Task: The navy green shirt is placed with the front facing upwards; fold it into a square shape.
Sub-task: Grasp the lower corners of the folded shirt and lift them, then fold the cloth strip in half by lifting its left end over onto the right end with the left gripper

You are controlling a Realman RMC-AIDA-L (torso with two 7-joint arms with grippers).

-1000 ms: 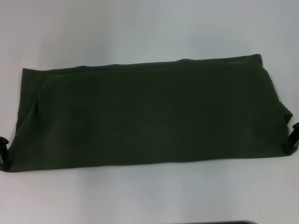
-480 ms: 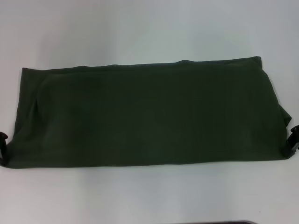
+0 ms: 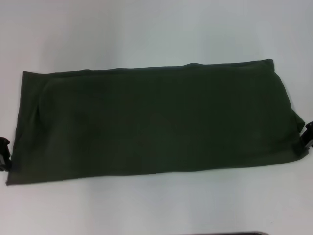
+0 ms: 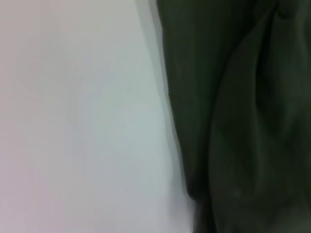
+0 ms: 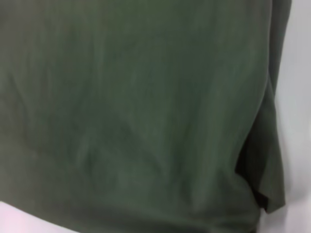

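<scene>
Shirt (image 3: 156, 120) is lying spread as a long, plain dark-green band across the white counter (image 3: 156, 29), no lettering showing, so one lengthwise fold looks done. The left hand (image 3: 4, 152) is sitting at its near left corner and the right hand (image 3: 308, 134) at its right end; whether either is gripping cloth, I cannot tell. Next, I judge, one end needs carrying over toward the other, edges kept aligned, to square it.

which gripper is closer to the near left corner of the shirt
Left. The left gripper sits at the navy green shirt's left edge, just beyond that corner; the right gripper is at the opposite end, by the right edge.
</scene>
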